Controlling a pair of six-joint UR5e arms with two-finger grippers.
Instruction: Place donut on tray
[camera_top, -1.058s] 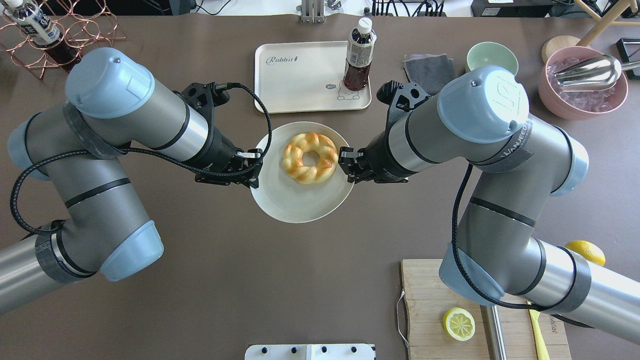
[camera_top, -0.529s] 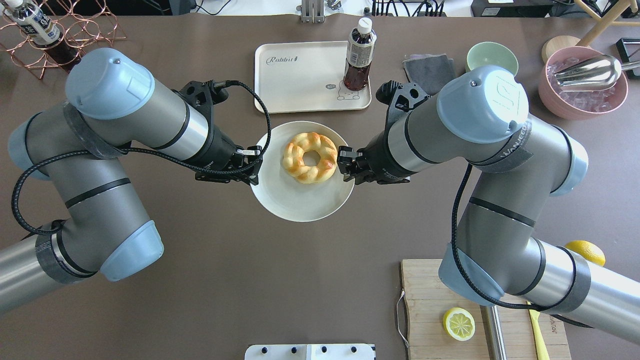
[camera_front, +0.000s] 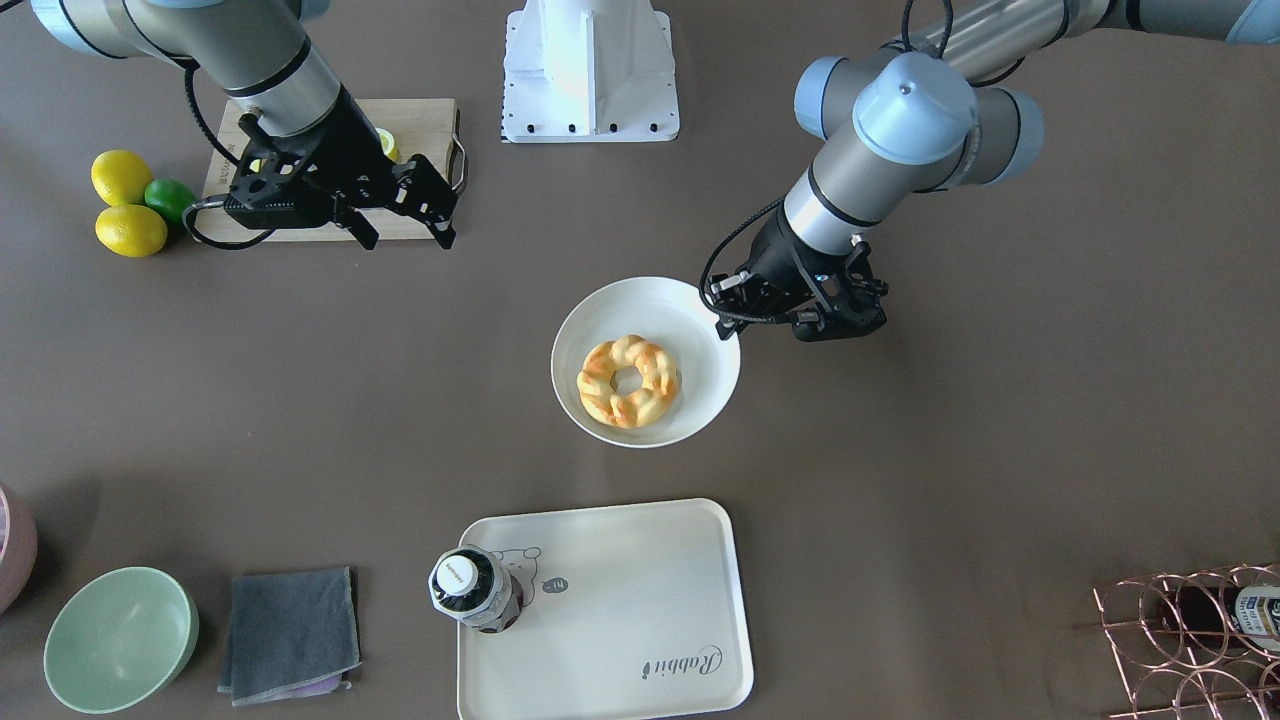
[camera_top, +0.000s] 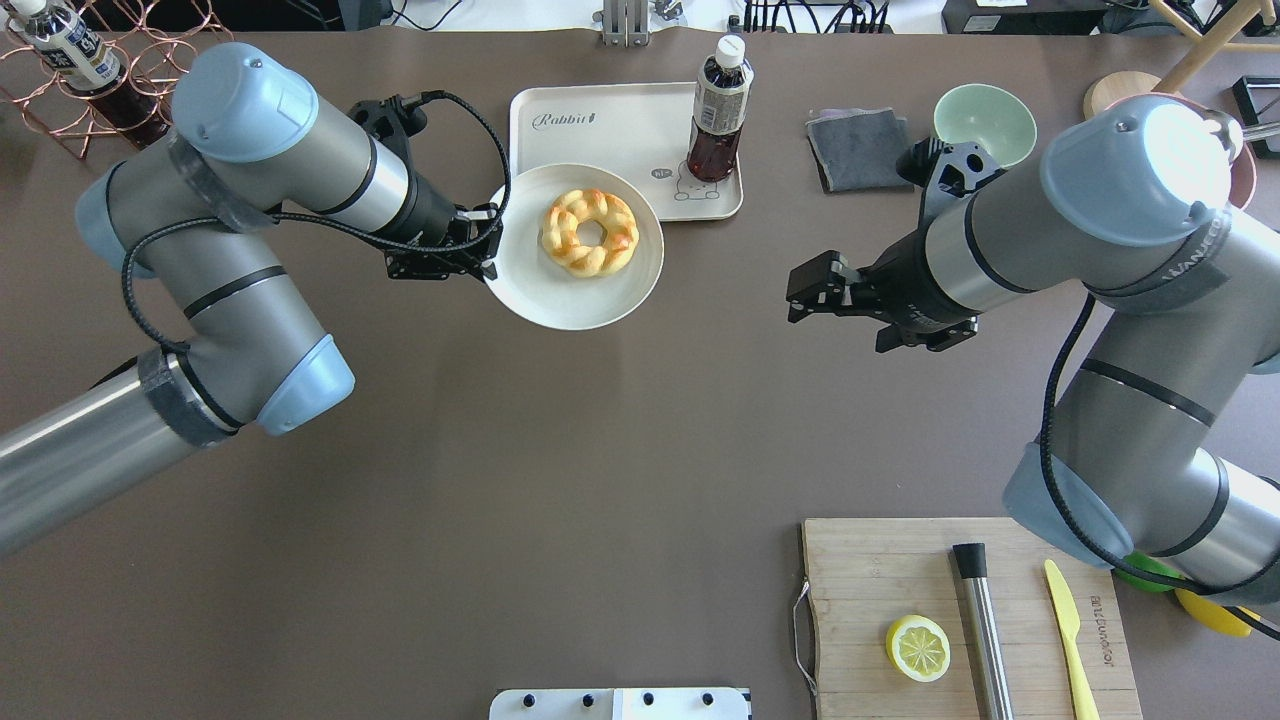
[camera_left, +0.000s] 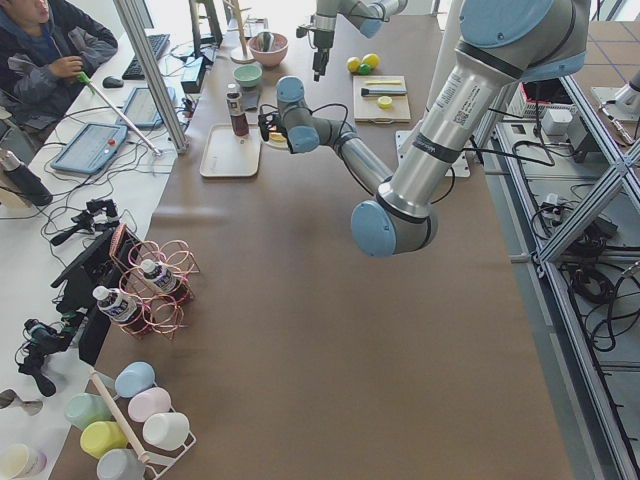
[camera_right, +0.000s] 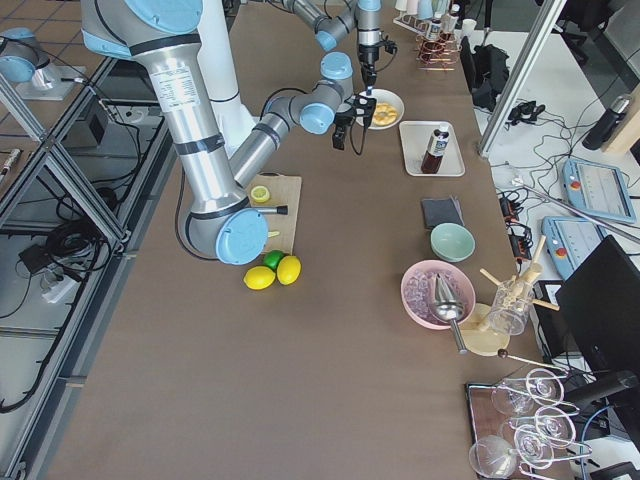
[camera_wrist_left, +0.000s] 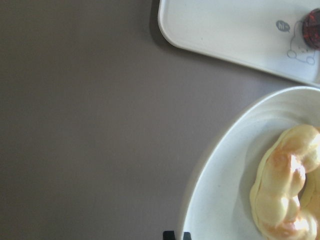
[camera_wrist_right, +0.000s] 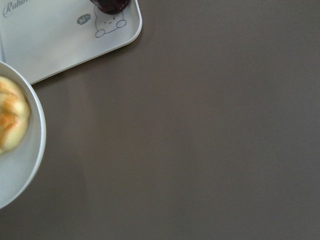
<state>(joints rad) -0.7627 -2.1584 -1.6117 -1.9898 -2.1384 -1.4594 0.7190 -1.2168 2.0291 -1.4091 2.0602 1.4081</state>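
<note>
The donut (camera_top: 590, 232) is a braided golden ring lying in a round white plate (camera_top: 560, 300). My left gripper (camera_top: 484, 258) is shut on the plate's left rim and holds the plate up off the table. In the overhead view the plate overlaps the near left corner of the cream tray (camera_top: 600, 150). The front view shows bare table between the plate (camera_front: 600, 310) and the tray (camera_front: 620, 600), with the donut (camera_front: 628, 381) and my left gripper (camera_front: 728, 322). My right gripper (camera_top: 800, 292) is open and empty, well to the plate's right.
A dark drink bottle (camera_top: 718, 110) stands on the tray's right end by the bear drawing. A grey cloth (camera_top: 858, 148), a green bowl (camera_top: 984, 120) and a pink ice bowl are at the back right. A cutting board (camera_top: 880, 590) with a lemon half is front right. A copper rack (camera_top: 150, 60) stands back left.
My left gripper has carried the plate with the donut down and away toward the tray. My right gripper has left the plate's right rim and pulled back to the right.
</note>
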